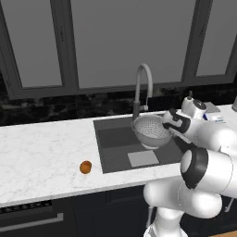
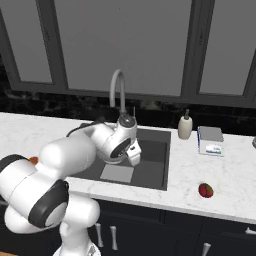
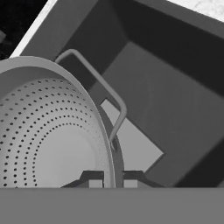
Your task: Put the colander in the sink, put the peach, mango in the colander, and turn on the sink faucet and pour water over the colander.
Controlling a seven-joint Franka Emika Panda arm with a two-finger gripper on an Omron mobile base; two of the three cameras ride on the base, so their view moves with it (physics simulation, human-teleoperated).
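My gripper (image 3: pixel 110 180) is shut on the rolled rim of the colander (image 3: pixel 48 135), one fingertip on each side of the rim beside a loop handle. In the left base view the gripper (image 1: pixel 166 128) holds the perforated silver colander (image 1: pixel 151 130) tilted above the dark sink (image 1: pixel 113 141), just in front of the gooseneck sink faucet (image 1: pixel 144 83). The pale plate (image 3: pixel 133 146) at the sink's bottom lies below the colander. The orange peach (image 1: pixel 85 167) sits on the counter left of the sink. The red-and-green mango (image 2: pixel 205 190) lies on the counter right of the sink (image 2: pixel 156 167). No water runs from the faucet (image 2: pixel 118 92).
A white soap pump bottle (image 2: pixel 185 127) and a small flat box (image 2: pixel 210 140) stand on the white marble counter (image 1: pixel 41 152) behind and right of the sink. Dark windows and a black backsplash line the back wall. My own arm hides the colander in the right base view.
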